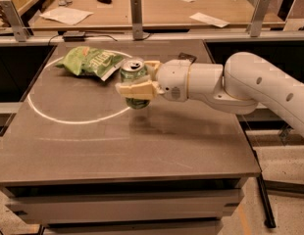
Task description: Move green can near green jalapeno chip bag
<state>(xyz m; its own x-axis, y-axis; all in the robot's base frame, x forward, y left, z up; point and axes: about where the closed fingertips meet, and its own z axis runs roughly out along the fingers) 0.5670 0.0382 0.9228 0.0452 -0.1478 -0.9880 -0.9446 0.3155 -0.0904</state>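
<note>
The green can [134,83] stands upright in my gripper [137,80], which is shut on it; one cream finger [136,89] crosses its front and the other is behind it. The can is held just above the table [142,141], its shadow beneath it. The green jalapeno chip bag [89,61] lies flat just to the can's left, its white edge close to the can with a small gap. My white arm [230,82] reaches in from the right.
A white circle line [54,119] is marked on the tabletop around the bag. A small dark packet [187,58] lies behind my wrist. Metal posts [137,18] and a further desk with papers stand beyond the table's back edge.
</note>
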